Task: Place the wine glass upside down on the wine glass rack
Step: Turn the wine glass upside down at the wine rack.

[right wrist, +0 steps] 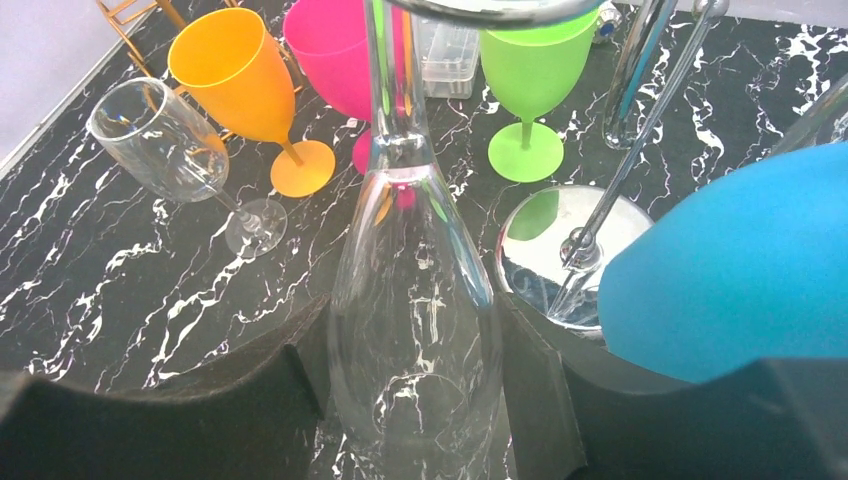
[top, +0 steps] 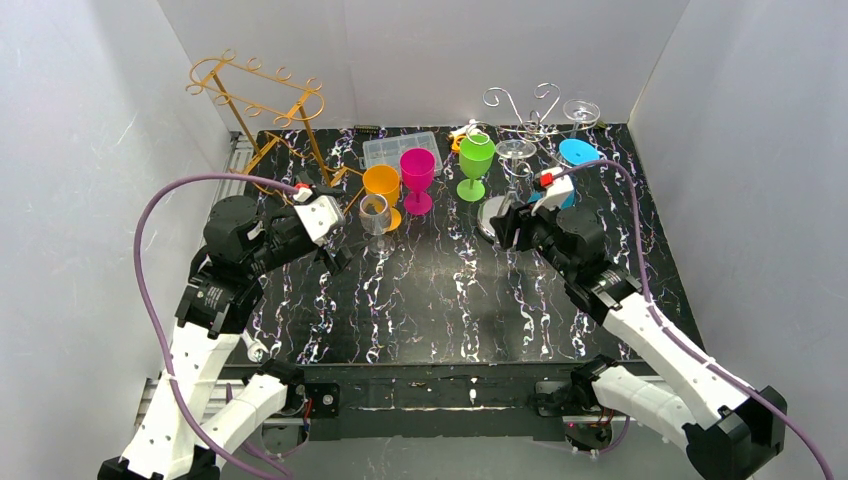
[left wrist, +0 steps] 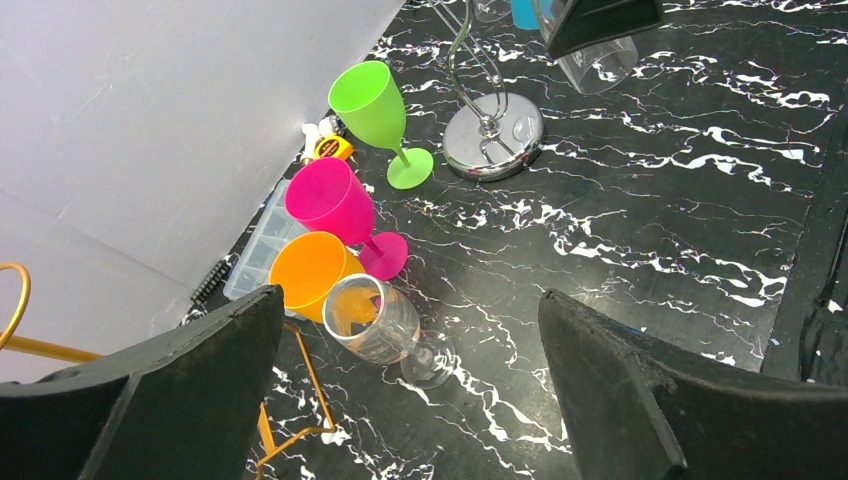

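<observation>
Pinching an empty inverted wine glass (right wrist: 415,300), right claw (right wrist: 415,385); left claw (left wrist: 410,315) spread wide.

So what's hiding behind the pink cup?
A clear plastic box sits behind the pink cup. The pink cup covers a corner of it, and I cannot tell what is inside the box.

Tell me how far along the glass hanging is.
Done: a blue glass looks hung on the silver rack. In hand: the right gripper holds a clear glass upside down, foot up beside the rack. Left: the orange glass, pink glass, green glass and a second clear glass stand upright on the table; the left gripper is open and empty.
</observation>
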You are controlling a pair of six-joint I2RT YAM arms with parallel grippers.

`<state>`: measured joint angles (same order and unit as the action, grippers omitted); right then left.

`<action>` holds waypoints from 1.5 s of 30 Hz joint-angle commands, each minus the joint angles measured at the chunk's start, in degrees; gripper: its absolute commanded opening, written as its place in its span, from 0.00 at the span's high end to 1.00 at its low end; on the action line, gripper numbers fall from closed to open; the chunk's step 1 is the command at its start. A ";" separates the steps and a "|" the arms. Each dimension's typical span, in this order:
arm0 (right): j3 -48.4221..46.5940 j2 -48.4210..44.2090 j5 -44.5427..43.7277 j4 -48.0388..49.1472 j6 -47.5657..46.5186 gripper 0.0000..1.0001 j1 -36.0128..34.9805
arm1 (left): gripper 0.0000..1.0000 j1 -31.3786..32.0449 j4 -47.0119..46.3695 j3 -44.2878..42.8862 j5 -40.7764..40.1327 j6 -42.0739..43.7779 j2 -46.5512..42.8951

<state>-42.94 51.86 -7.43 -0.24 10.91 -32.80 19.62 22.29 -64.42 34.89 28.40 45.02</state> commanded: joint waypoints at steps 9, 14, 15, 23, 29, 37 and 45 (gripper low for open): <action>2.90 -5.13 -1.93 3.07 0.29 0.99 -0.16 | 0.02 0.13 -0.59 -0.12 -0.24 -0.40 0.69; 4.14 -6.31 -3.09 3.24 1.31 0.99 -0.13 | 0.02 0.09 -0.59 -0.03 -0.46 -0.25 0.69; 4.44 -6.61 -3.45 3.31 1.59 0.99 -0.12 | 0.02 0.11 -0.60 -0.03 -0.51 -0.24 0.71; 6.43 -7.56 -5.25 4.07 4.02 0.99 -0.16 | 0.02 0.10 -0.59 0.09 -0.56 -0.09 0.77; 7.72 -6.79 -6.20 4.79 5.85 0.71 -0.16 | 0.02 0.13 -0.59 0.03 -0.68 0.06 0.68; 6.38 -4.87 -5.76 3.98 6.57 0.24 -0.16 | 0.02 0.15 -0.59 -0.18 -0.57 0.02 0.85; 5.60 -6.49 -5.29 0.83 6.53 0.13 -0.14 | 0.02 0.10 -0.62 -0.32 -0.31 -0.13 0.94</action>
<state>-35.07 47.02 -12.07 0.98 16.84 -32.80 19.62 22.29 -64.42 34.04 28.42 46.09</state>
